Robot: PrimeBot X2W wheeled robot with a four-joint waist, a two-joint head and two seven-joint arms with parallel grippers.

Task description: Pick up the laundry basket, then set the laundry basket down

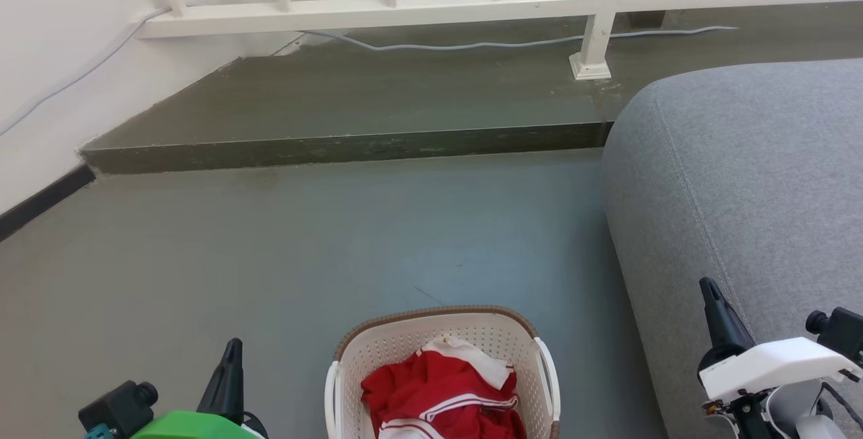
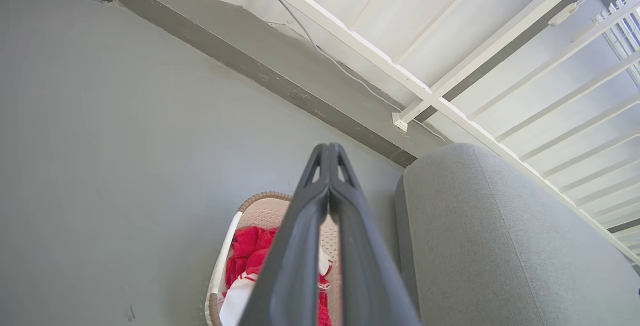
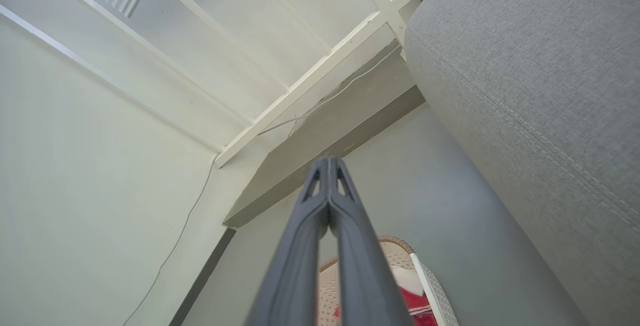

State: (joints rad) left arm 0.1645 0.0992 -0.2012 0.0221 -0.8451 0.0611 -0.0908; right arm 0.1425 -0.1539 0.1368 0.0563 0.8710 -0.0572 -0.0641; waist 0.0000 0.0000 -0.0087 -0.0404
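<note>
Left gripper (image 2: pixel 329 151) is pinched closed, fingertips meeting, nothing between them; right gripper (image 3: pixel 327 165) is the same, tips together and empty. In the head view the left gripper (image 1: pixel 232 351) sits low at the basket's left and the right gripper (image 1: pixel 711 294) sits well off to its right, in front of the grey sofa (image 1: pixel 755 176); neither touches anything. The basket (image 1: pixel 441 317) stands upright on the grey floor (image 1: pixel 270 250), between the two arms and close to the robot, just beside the sofa's edge. Red and white clothes (image 1: pixel 445 392) lie inside it. Both white side handles (image 1: pixel 549 368) are free. Both wrist views look along closed fingers at the basket (image 2: pixel 260 201) (image 3: pixel 395 246) below and ahead, so both arms are raised above it, not down at handle level. My read: the pickup is not yet done, or at least nothing here shows a grasp or lift; the basket is grounded and unheld. Whether this is the start spot or a set-down spot I can't tell. If it's the start, everything's left: open both grippers, drop to the handles, grip both sides, lift level, set down. Sofa clearance on the right side looks tight for that arm.
</note>
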